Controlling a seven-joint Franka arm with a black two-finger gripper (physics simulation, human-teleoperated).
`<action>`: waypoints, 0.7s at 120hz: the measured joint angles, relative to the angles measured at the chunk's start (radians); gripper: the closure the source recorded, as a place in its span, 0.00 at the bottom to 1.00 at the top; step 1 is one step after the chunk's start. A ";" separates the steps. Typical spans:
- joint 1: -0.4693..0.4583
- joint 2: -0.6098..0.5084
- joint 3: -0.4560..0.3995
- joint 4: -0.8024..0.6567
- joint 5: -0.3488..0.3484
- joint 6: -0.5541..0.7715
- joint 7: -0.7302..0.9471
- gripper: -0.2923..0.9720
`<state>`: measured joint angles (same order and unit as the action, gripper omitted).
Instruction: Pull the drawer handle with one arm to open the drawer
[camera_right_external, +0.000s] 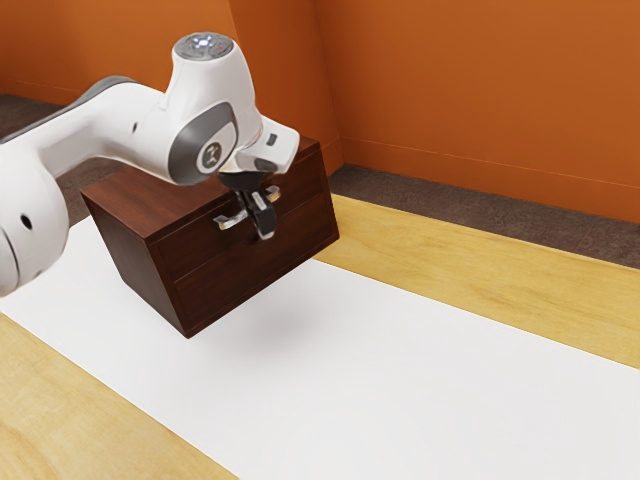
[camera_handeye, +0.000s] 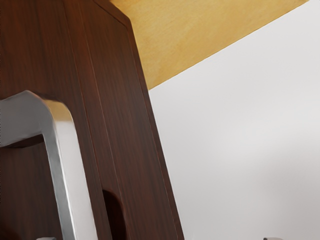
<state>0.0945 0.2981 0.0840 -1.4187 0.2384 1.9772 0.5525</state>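
The hand is at the drawer handle, frame's upper left; its grip I cannot tell. A shallow hold could slip off under the pull.

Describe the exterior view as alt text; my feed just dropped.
A white robot arm reaches from the exterior view's left, its black gripper at the silver handle on the front of a dark wooden drawer cabinet, whose drawer looks shut. The cabinet stands on a white tabletop with wooden edges, orange walls behind.
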 joint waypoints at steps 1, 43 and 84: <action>0.000 0.000 0.000 -0.001 0.000 0.001 -0.001 0.36; 0.002 -0.018 -0.023 -0.076 0.006 0.042 -0.025 0.31; -0.001 -0.110 -0.066 -0.168 0.006 0.064 -0.038 0.44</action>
<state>0.0937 0.1880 0.0178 -1.5865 0.2442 2.0410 0.5145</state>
